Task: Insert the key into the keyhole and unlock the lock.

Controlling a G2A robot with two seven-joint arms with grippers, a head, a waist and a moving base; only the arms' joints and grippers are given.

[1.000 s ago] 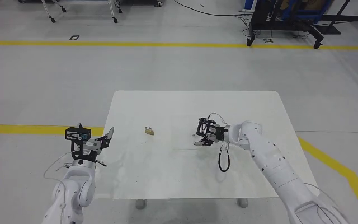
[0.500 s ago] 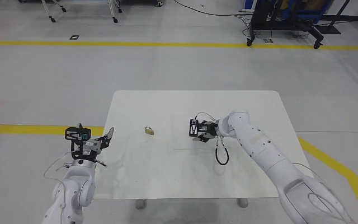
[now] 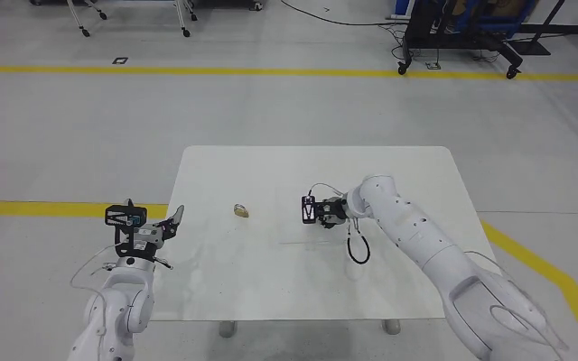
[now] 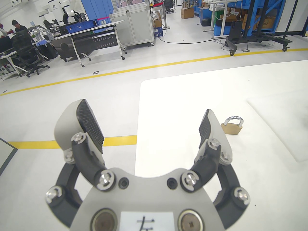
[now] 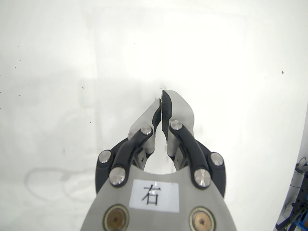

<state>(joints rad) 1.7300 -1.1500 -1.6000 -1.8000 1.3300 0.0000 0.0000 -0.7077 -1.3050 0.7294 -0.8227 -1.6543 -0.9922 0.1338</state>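
The right gripper has slid nearer the lock on the bench, fingers pinched on the key. The left gripper sits open; its wrist view shows the lock's silver shackle.

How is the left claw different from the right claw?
The left claw is wide open and holds nothing; the right claw is pinched shut on a thin silver sliver, likely the key. The left claw hangs at the table edge, with the padlock to the right of it; the right claw is over the table's middle. Both have grey fingers with black ribbed pads.
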